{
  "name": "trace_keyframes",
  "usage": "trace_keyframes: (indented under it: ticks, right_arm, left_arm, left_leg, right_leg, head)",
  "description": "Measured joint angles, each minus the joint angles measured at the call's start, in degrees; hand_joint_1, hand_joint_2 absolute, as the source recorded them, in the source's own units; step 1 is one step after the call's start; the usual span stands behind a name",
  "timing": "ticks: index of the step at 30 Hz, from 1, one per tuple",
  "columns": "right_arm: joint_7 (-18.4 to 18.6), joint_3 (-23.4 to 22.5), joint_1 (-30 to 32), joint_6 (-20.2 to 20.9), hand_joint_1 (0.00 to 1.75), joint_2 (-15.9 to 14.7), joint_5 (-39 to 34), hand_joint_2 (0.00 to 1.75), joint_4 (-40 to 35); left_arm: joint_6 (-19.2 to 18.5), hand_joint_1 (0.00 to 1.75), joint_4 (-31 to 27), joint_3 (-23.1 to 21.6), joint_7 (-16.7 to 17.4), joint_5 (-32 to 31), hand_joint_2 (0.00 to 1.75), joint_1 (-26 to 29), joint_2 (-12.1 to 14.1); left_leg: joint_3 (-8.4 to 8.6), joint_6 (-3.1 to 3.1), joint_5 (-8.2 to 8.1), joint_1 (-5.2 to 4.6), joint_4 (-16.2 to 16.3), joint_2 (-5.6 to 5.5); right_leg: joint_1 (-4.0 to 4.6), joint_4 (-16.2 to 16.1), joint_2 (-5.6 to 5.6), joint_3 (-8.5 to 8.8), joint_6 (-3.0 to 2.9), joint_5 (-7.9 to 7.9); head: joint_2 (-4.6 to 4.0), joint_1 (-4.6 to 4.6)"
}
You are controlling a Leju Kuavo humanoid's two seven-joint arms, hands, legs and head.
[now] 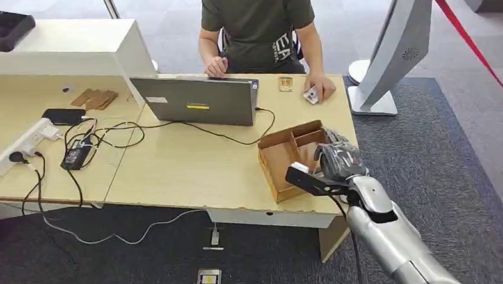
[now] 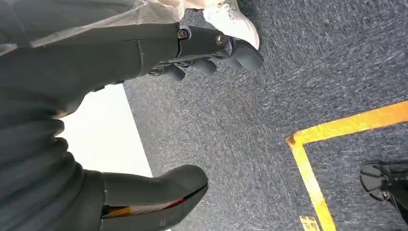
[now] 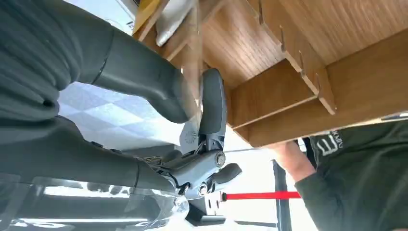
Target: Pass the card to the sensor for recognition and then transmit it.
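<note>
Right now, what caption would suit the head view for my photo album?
The robot's right hand hovers at a wooden tray on the desk while a seated person's hand rests on a card.

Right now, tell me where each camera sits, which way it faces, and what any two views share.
Head view: high on the body, looking forward and down at the desk, laptop and a seated person; right hand at the wooden tray.
Left wrist view: behind the hanging left hand, facing carpet.
Right wrist view: behind the right hand, facing the wooden tray.
Head and right wrist views share tray, hand and person.
</note>
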Motion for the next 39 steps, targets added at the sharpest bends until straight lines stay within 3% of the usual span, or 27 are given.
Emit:
trace_keyframes:
  ticks: [32, 39]
  right_arm:
    - [-0.1, 0.0, -0.8, -0.7, 1.75, 0.3, -0.7, 1.75, -1.1]
    - [-2.7, 0.0, -7.0, -3.4, 1.75, 0.6, -4.4, 1.75, 0.5]
  left_arm:
    - [0.0, 0.00, 0.0, -0.1, 0.0, 0.0, 1.75, 0.0, 0.0]
    - [0.0, 0.00, 0.0, -0.6, -0.9, 0.0, 1.75, 0.0, 0.0]
  left_leg:
    - [0.00, 0.00, 0.00, 0.00, 0.0, 0.00]
    - [-0.01, 0.00, 0.03, 0.00, 0.0, 0.00]
  right_leg:
    - [0.00, 0.0, 0.00, 0.00, 0.00, 0.00]
    - [0.00, 0.0, 0.00, -0.01, -0.01, 0.02]
  head:
    - [0.00, 0.00]
    - [0.00, 0.00]
